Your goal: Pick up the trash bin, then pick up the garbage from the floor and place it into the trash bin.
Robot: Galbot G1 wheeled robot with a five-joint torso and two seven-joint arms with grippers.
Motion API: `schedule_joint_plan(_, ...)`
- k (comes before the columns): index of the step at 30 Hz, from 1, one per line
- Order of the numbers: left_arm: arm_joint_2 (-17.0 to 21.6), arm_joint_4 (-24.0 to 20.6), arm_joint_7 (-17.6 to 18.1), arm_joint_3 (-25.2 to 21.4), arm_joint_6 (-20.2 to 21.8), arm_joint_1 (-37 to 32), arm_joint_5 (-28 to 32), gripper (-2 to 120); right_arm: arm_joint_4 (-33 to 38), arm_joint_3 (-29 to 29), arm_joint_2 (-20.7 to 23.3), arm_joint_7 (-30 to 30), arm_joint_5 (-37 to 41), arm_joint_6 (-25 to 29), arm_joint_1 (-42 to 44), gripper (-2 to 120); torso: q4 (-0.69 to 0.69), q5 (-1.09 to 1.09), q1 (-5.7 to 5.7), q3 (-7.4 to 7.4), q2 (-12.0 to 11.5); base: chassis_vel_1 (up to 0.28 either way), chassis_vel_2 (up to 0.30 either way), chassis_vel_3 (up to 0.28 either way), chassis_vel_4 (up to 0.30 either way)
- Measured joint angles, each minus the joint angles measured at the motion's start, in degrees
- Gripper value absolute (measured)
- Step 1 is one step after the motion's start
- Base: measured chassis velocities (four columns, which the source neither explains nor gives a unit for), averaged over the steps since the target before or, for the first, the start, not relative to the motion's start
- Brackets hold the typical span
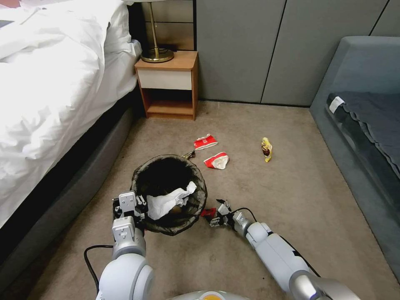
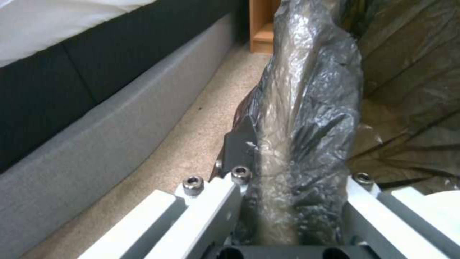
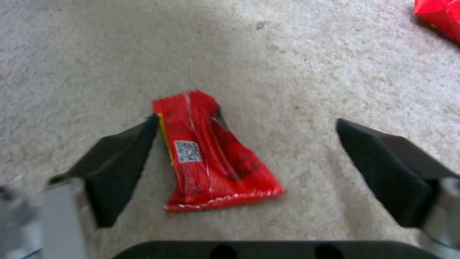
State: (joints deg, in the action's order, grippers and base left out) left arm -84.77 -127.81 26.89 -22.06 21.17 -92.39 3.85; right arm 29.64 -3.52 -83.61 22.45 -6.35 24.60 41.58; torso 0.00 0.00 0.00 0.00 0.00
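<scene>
The trash bin [image 1: 168,192], lined with a dark crinkly bag folded over its rim, is seen over the carpeted floor [image 1: 258,183] directly ahead of the robot, with crumpled white tissue [image 1: 168,202] lying inside it. Its near rim is clamped by the left end effector [image 1: 132,208], whose fingers [image 2: 238,153] are pressed against the bag-covered wall in the left wrist view. Just beside the bin, on its right, a small red wrapper [image 3: 211,158] lies flat on the carpet, straddled by the spread jaws of the right end effector [image 1: 213,216], one fingertip touching the wrapper's edge. Farther out, two red-and-white crushed paper wrappers [image 1: 205,142] [image 1: 216,160] are seen beyond the bin, and a yellow snack wrapper [image 1: 266,149] lies well apart to the right. A bed [image 1: 54,83] borders the left side, with a wooden nightstand [image 1: 168,85] beside it.
</scene>
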Motion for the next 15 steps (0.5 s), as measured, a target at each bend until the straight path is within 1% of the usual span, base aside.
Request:
schedule_joint_plan(2,0.0,0.1,0.0,0.0,0.0,0.0,0.0,0,-0.1,-0.1,-0.1,0.0,0.0,0.1,-0.1,80,0.00,0.00,0.00,0.00,0.0,0.000,0.000,0.000,0.000)
schedule_joint_plan(3,0.0,0.1,0.0,0.0,0.0,0.0,0.0,0,-0.1,-0.1,-0.1,0.0,0.0,0.1,-0.1,80,0.00,0.00,0.00,0.00,0.0,0.000,0.000,0.000,0.000)
schedule_joint_plan(5,0.0,0.1,0.0,0.0,0.0,-0.1,0.0,0,-0.3,-0.1,-0.2,-0.2,0.0,0.1,0.0,70,0.00,0.00,0.00,0.00,0.0,0.000,0.000,0.000,0.000)
schedule_joint_plan(6,0.0,0.1,0.0,0.0,0.0,-0.1,0.0,0,-0.3,-0.1,-0.2,-0.2,0.0,0.1,0.0,70,0.00,0.00,0.00,0.00,0.0,0.000,0.000,0.000,0.000)
schedule_joint_plan(7,-0.1,0.1,0.0,0.1,0.0,-0.1,0.0,0,-0.3,-0.1,-0.3,-0.3,0.0,0.1,0.0,64,0.00,0.00,-0.01,0.00,0.0,0.000,0.000,0.000,0.000)
schedule_joint_plan(9,-0.1,0.1,0.0,0.1,-0.1,0.0,0.0,0,-0.4,-0.1,-0.5,-0.4,0.0,0.1,0.4,55,0.00,0.00,0.00,0.00,0.0,0.000,0.000,0.000,0.000)
schedule_joint_plan(10,-0.1,0.1,0.0,0.1,-0.1,0.0,0.0,0,-0.4,-0.1,-0.5,-0.4,0.0,0.1,0.4,55,0.00,0.00,0.00,0.00,0.0,0.000,0.000,0.000,0.000)
schedule_joint_plan(12,0.0,0.0,0.0,0.0,-0.1,0.0,0.0,0,-0.5,-0.3,-0.6,-0.4,-0.1,0.1,0.7,44,0.00,0.00,0.00,0.00,0.0,0.000,0.000,0.000,0.000)
schedule_joint_plan(13,0.0,0.0,0.0,0.0,-0.1,-0.1,0.0,0,-0.6,-0.4,-0.7,-0.4,-0.1,0.1,0.7,40,0.00,0.00,0.00,0.00,0.0,0.000,0.000,0.000,0.000)
schedule_joint_plan(14,0.0,0.0,0.0,0.0,-0.1,-0.1,0.0,0,-0.6,-0.4,-0.7,-0.4,-0.1,0.1,0.7,40,0.00,0.00,0.00,0.00,0.0,0.000,0.000,0.000,0.000)
schedule_joint_plan(15,0.0,0.0,0.0,-0.1,-0.1,-0.1,0.0,0,-0.7,-0.6,-0.8,-0.5,-0.2,0.1,0.8,35,0.01,0.01,0.00,0.00,0.0,0.000,0.000,0.000,0.000)
